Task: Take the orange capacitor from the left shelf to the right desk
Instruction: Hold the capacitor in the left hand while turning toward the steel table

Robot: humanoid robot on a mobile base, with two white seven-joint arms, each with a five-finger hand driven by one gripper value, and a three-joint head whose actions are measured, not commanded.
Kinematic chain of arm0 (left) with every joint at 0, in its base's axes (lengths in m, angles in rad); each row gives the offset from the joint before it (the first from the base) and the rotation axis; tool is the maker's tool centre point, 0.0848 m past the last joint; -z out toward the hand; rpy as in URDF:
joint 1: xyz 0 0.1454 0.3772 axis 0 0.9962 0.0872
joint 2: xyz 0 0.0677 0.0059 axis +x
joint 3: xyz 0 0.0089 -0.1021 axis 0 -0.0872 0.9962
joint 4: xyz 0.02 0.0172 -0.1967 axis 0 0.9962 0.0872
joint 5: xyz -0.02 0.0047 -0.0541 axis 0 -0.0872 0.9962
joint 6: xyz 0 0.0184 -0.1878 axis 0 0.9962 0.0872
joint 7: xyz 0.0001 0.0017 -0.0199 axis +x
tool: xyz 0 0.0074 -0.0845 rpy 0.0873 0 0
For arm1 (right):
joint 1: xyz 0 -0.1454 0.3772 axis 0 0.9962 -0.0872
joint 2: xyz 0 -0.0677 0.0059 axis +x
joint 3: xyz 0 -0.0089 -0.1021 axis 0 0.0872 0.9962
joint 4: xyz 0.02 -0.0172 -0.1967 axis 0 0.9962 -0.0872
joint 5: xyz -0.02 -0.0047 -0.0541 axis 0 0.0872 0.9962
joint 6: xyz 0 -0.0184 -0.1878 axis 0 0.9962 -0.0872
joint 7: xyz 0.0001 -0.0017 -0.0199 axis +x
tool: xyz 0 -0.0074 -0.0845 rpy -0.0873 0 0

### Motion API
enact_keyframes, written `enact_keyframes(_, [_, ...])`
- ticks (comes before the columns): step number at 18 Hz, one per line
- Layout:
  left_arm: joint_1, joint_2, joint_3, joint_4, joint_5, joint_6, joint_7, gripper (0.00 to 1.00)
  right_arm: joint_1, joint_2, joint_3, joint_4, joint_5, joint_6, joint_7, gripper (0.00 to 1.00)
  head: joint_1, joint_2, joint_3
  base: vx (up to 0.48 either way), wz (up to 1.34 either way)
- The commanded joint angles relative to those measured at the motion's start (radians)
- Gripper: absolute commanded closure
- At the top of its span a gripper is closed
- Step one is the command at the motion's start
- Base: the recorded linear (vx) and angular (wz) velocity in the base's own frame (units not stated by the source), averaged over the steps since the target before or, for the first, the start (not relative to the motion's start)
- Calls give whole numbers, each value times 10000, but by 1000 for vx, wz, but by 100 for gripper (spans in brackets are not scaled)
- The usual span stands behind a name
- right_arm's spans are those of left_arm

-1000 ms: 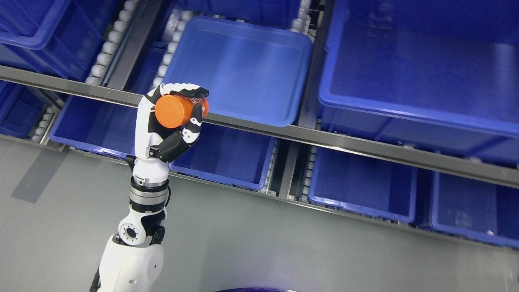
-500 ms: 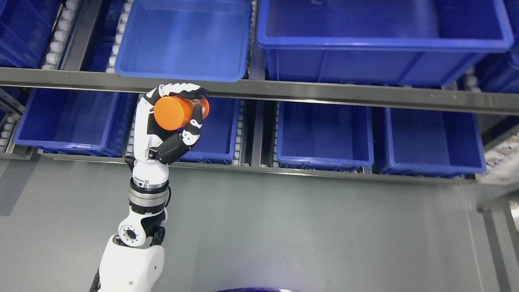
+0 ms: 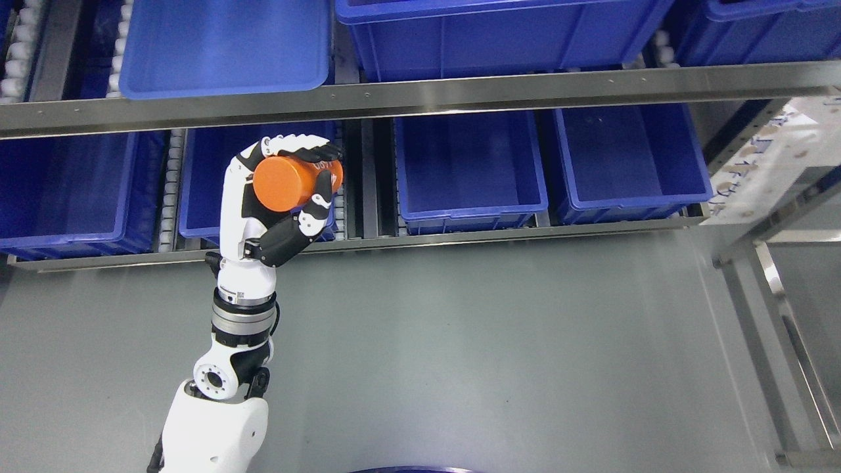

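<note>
Ahead of me I see a smooth grey floor (image 3: 460, 355) below a steel roller shelf rack (image 3: 420, 92) filled with deep blue plastic bins (image 3: 470, 171); a pale metal frame (image 3: 762, 177) stands at right.

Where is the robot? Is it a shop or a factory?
Probably a factory storeroom or warehouse, not a shop. A metal shelf rail holds rows of plain blue bins on white rollers, and the left hand grips an orange capacitor.
</note>
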Motion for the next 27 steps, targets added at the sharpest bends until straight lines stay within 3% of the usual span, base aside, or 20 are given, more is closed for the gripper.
enact_keyframes(1, [-1,175,-108,-45,0,56,-2,99,197,-175,-169,-175,31,27,4,0,0,0,0,-117,-433])
enact_keyframes(27, [-31,175,-384,-45,0,148,-2,99,197,-175,-169,-175,31,27,4,0,0,0,0,-6,-261])
